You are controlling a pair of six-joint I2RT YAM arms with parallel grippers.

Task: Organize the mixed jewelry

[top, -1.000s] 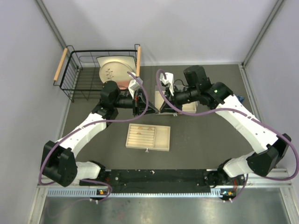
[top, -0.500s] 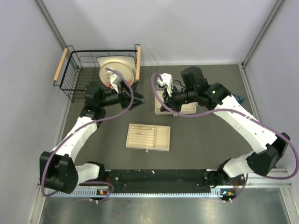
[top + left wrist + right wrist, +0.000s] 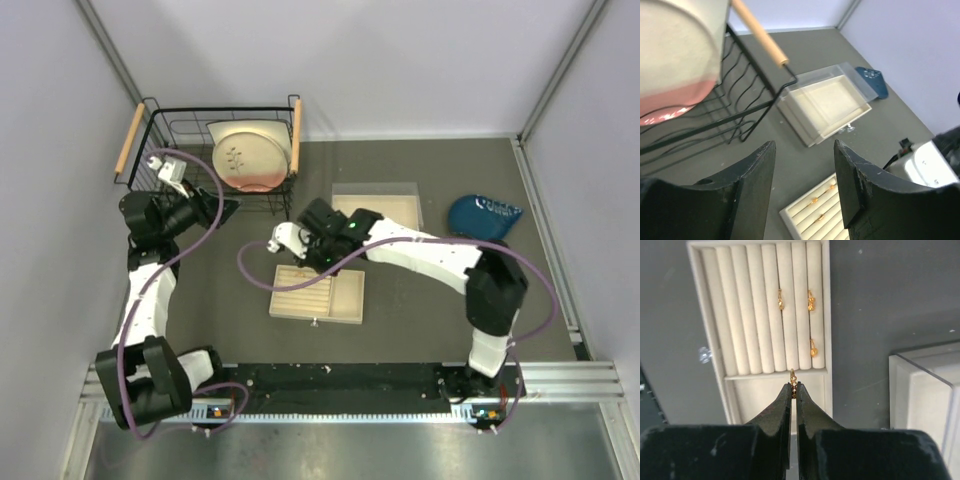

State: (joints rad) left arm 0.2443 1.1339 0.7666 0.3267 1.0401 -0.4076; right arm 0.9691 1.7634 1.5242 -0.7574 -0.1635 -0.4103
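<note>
The step in hand looks like placing: the right gripper (image 3: 792, 386) is clenched on a tiny gold ring (image 3: 793, 375), its tips poised over the lower edge of the ridged tray (image 3: 735, 315) at the centre of the right wrist view. The next move calls for easing it upright into a free groove before letting go. Three gold rings (image 3: 810, 299) sit in the tray's right-hand grooves. A small silvery thing (image 3: 704, 354), the tray's own knob, sits at the left side of the tray. The left gripper (image 3: 804, 155) hangs released and holds nothing, near the wire basket (image 3: 180, 140), which holds a plate (image 3: 250, 155). The clear box (image 3: 378, 208) seems empty.
</note>
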